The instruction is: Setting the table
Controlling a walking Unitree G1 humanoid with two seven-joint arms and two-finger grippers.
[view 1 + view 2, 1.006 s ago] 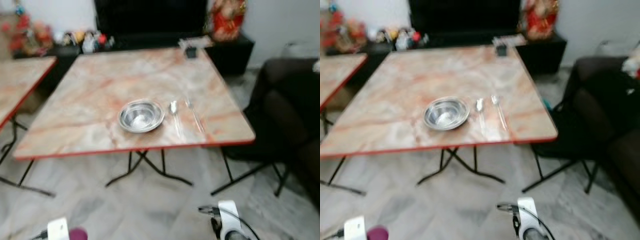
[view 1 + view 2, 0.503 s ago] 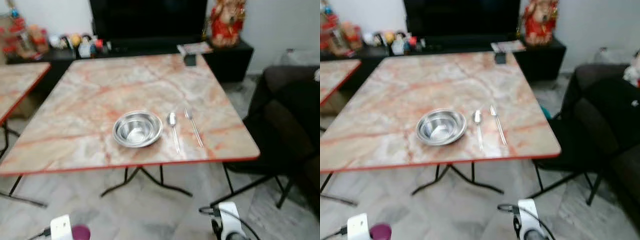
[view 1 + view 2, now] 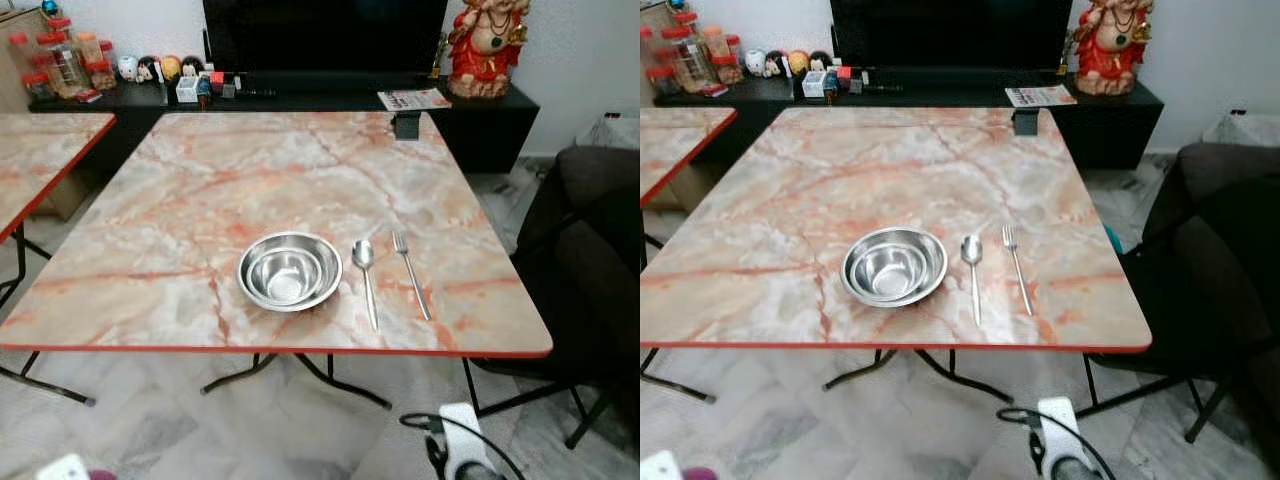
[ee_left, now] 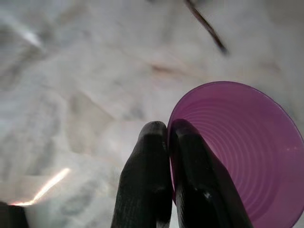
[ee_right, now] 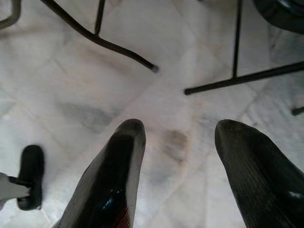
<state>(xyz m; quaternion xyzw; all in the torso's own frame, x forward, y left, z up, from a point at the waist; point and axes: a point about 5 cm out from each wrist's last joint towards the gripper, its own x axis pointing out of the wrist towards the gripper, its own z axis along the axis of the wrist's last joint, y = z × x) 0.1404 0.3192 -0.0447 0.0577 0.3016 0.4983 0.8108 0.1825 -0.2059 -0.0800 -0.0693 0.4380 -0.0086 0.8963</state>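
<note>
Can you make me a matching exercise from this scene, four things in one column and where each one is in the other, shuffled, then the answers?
Things:
1. steel bowl
2. spoon
3. fork
4. purple cup

Places:
A. rim pinched by the left gripper, over the floor
B. on the table, left of the spoon
C. nearest the table's right edge
D. between bowl and fork

Pairs: 1-B, 2-D, 3-C, 4-A

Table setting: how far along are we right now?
Done: the steel bowl sits near the table's front edge, with the spoon and fork laid side by side on its right. In hand: the left gripper pinches a purple cup's rim, down over the floor. Left: bring the cup up to the setting. The right gripper is open, holding nothing.
</note>
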